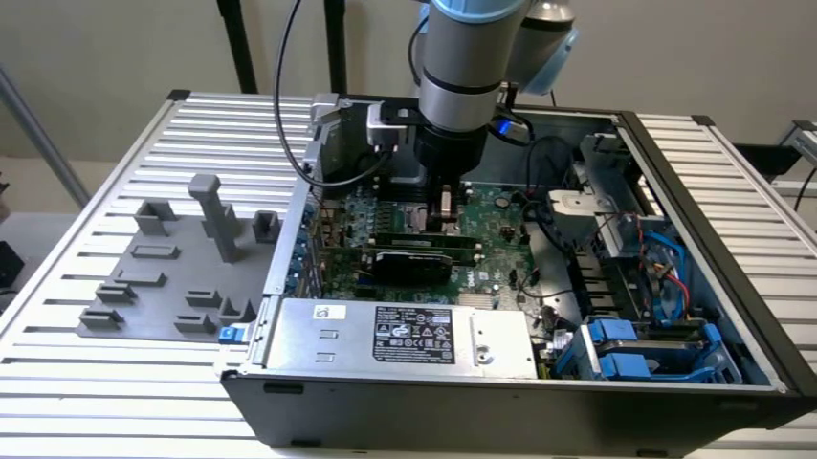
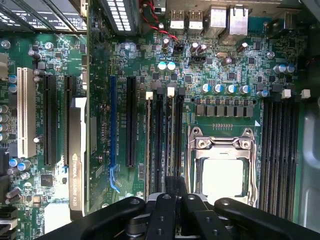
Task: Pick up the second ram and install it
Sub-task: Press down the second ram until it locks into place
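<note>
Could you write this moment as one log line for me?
place: open computer case | gripper: low over motherboard memory slots, beside processor socket | second ram: hold unclear

Exterior light: bright, even, soft, from above.
Shadows: deep inside the case (image 1: 715, 287); faint on the table (image 1: 77, 382).
Glare: mild sheen on the arm (image 1: 466, 48).
Wrist light: dimmer; board (image 2: 225, 60) evenly lit, gripper (image 2: 172, 215) dark and blurred.

An open computer case (image 1: 715, 287) is set on a slatted table (image 1: 102, 382). A block fixture (image 1: 179, 268) is placed beside it, on the exterior view's left — the motherboard (image 1: 422, 239) is laid inside, under the gripper (image 1: 445, 222).
</note>
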Robot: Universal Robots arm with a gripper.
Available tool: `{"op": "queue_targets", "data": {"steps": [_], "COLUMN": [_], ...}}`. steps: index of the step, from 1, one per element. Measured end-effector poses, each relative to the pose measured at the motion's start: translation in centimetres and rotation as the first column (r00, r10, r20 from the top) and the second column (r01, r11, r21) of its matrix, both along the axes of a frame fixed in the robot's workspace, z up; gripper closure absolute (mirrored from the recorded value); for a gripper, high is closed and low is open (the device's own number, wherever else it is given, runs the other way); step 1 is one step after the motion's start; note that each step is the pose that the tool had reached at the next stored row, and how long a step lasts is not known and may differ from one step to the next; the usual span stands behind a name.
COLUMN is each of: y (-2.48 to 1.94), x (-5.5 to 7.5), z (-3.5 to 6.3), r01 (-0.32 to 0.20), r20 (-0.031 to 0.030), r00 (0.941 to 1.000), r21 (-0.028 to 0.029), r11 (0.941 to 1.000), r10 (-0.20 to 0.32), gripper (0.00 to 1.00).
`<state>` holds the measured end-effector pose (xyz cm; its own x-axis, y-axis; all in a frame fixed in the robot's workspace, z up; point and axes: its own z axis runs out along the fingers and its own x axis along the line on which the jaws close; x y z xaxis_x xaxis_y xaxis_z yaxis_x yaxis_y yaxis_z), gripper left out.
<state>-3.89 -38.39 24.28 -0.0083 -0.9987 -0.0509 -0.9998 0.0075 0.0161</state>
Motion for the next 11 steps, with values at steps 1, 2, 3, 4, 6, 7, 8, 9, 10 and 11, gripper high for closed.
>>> {"op": "queue_targets", "data": {"steps": [1, 2, 3, 4, 6, 7, 8, 9, 10, 11], "y": [0.0, 0.0, 0.0, 0.0, 0.0, 0.0, 0.0, 0.0, 0.0, 0.0], "x": [0.0, 0.0, 0.0, 0.0, 0.0, 0.0, 0.0, 0.0, 0.0, 0.0], "z": [0.0, 0.0, 0.0, 0.0, 0.0, 0.0, 0.0, 0.0, 0.0, -0.01], "r01": [0.0, 0.0, 0.0, 0.0, 0.0, 0.0, 0.0, 0.0, 0.0, 0.0], "r20": [0.0, 0.0, 0.0, 0.0, 0.0, 0.0, 0.0, 0.0, 0.0, -0.0001], "r00": [1.0, 1.0, 1.0, 1.0, 1.0, 1.0, 1.0, 1.0, 1.0, 1.0], "r21": [0.0, 0.0, 0.0, 0.0, 0.0, 0.0, 0.0, 0.0, 0.0, 0.0], "r11": [1.0, 1.0, 1.0, 1.0, 1.0, 1.0, 1.0, 1.0, 1.0, 1.0], "r10": [0.0, 0.0, 0.0, 0.0, 0.0, 0.0, 0.0, 0.0, 0.0, 0.0], "gripper": [0.89, 0.89, 0.89, 0.89, 0.89, 0.89, 0.89, 0.89, 0.89, 0.89]}}
